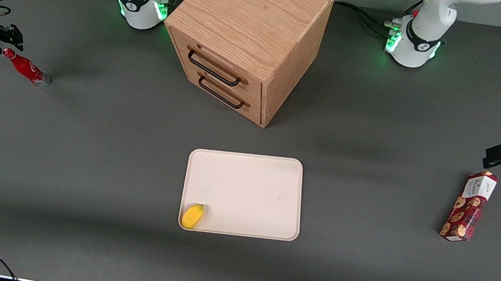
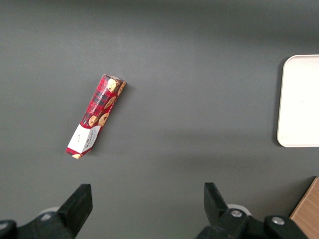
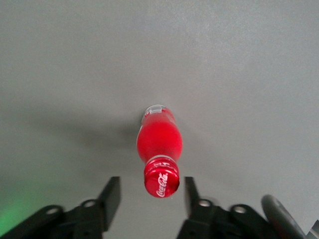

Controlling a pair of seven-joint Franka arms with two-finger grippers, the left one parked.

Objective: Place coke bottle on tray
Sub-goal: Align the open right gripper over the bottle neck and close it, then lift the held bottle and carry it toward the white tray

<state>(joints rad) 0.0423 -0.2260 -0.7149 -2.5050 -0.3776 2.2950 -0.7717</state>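
Right wrist view gave us the coke bottle [image 3: 160, 154] from above — red cap with white script, slim red body, clear base on the grey table [image 3: 239, 64]. Our gripper [image 3: 148, 195] hung over it with fingers [image 3: 110, 194] spread wide, either side of the cap and touching nothing. From the front, the bottle [image 1: 26, 67] stood at the working arm's end of the table, well apart from the tray [image 1: 247, 191]; part of the gripper [image 1: 5, 38] was cut off at the frame edge.
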